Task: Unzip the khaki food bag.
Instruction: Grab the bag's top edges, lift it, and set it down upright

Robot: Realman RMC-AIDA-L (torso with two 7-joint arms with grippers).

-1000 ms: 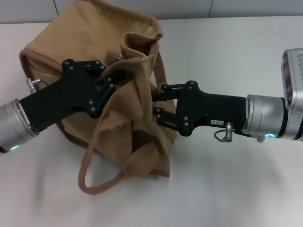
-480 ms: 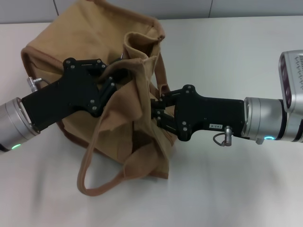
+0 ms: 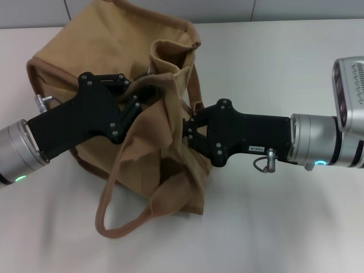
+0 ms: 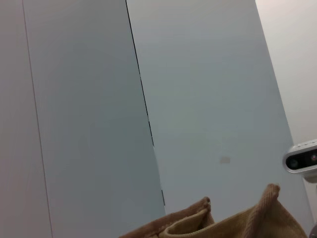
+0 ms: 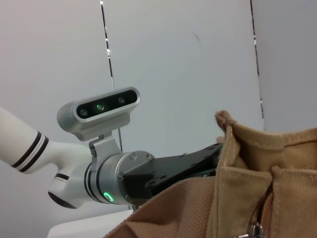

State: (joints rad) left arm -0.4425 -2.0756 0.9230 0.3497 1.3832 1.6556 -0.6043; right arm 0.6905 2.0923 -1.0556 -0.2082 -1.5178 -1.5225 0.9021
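The khaki food bag [image 3: 114, 45] sits slumped on the white table [image 3: 273, 62], its top turned upward. My left gripper [image 3: 139, 94] reaches in from the left and is shut on a fold of the bag's upper fabric. My right gripper [image 3: 185, 132] comes in from the right and presses against the bag's top edge, its tip hidden by cloth. One strap handle [image 3: 108, 210] hangs loose toward the front. The right wrist view shows the bag's tan cloth [image 5: 247, 163], a metal zipper pull [image 5: 255, 229] and the left arm [image 5: 163, 171] behind it. The left wrist view shows mostly the grey wall, with the bag's rim [image 4: 267, 218] at the bottom.
Bare white table lies to the right and front of the bag. A grey panelled wall [image 4: 198, 99] stands behind the table. My right arm's silver wrist and camera [image 3: 350, 114] sit at the right edge.
My right gripper has nearly closed at the bag's top edge. My left gripper has held its place on the fabric, and the bag has shifted only slightly.
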